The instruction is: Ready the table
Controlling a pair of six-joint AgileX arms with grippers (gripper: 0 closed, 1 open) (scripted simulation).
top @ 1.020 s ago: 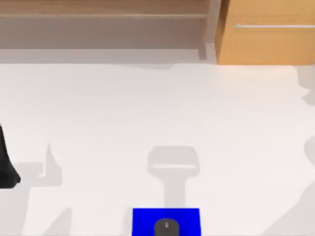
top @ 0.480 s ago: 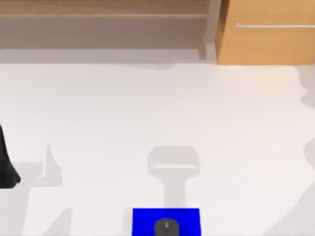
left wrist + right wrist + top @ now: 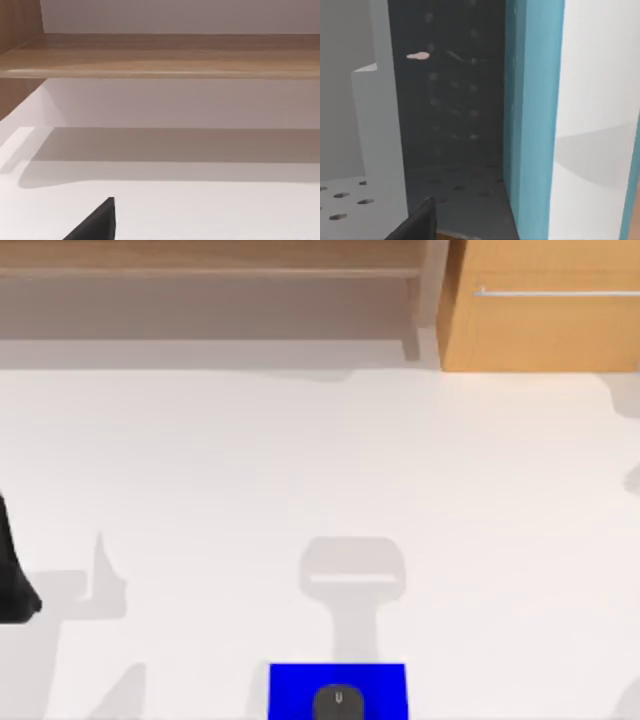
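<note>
1. Table (image 3: 300,460) takes up nearly the whole top view, flat white and very wide, running left to right, so that's its long axis. It stops at the back against the shelf (image 3: 200,270) and the cabinet (image 3: 545,310).
2. Shelf sits along the back left, and the left wrist view looks straight at its wooden board (image 3: 160,55) across the white top. Cabinet with its bar handle (image 3: 555,292) is at the back right.
3. Blue mat (image 3: 338,690) lies at the near edge, about mid-width, with a small dark mouse (image 3: 338,701) sitting on it.
4. Left arm (image 3: 12,570) pokes in at the far left edge, well apart from the mat, with plenty of bare table between them. A dark finger tip (image 3: 95,222) shows in its wrist view, but I can't tell if that gripper is spread or pressed together.
5. Right wrist view shows a teal panel (image 3: 532,115) beside a dark perforated recess (image 3: 452,115), plus a dark finger tip (image 3: 417,222). Can't tell its state either.
6. My guess: the mat lies toward the right of the left arm, along the table's long axis, so any reach from there goes sideways.
</note>
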